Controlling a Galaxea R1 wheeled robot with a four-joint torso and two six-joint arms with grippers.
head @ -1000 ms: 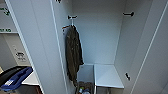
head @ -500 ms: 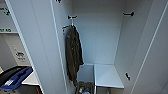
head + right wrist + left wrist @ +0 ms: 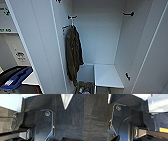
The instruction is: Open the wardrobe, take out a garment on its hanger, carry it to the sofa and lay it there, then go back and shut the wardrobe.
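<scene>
- wardrobe [image 3: 100, 37] open, head view looks straight into the white interior; left door [image 3: 35, 45] swung out toward the camera, right door [image 3: 155, 57] open along the right edge
- white shirt and its white hanger: can't pick them out inside the wardrobe
- dark olive-brown jacket [image 3: 73, 56] hangs from a black hook [image 3: 72, 17] high on the left inner wall; it drapes down close to the left door's inner edge, lower hem reaching near the floor of the cabinet
- second black hook [image 3: 128, 14] on the right inner wall, high up, bare
- small black fitting [image 3: 127, 76] low on the right side wall
- white low shelf/box [image 3: 107, 76] in the bottom right of the interior, top bare; narrower white compartment just left of it, behind the jacket's hem
- bin with mixed small items [image 3: 83, 88] at the bottom front, below the jacket; contents too blurred to name
- outside the wardrobe, left: blue-and-black object [image 3: 13, 77] resting on a white tabletop [image 3: 31, 80]; white wall panels with small labels behind it
- left wrist view: robot's own dark plate and cable over dark carpet [image 3: 95, 119], white panel edge in the far corner; jaws not discernible, can't tell open or closed, nothing seen held
- right wrist view: same story, dark plate over dark blue carpet [image 3: 70, 119], white surfaces at two corners; jaws state can't tell
</scene>
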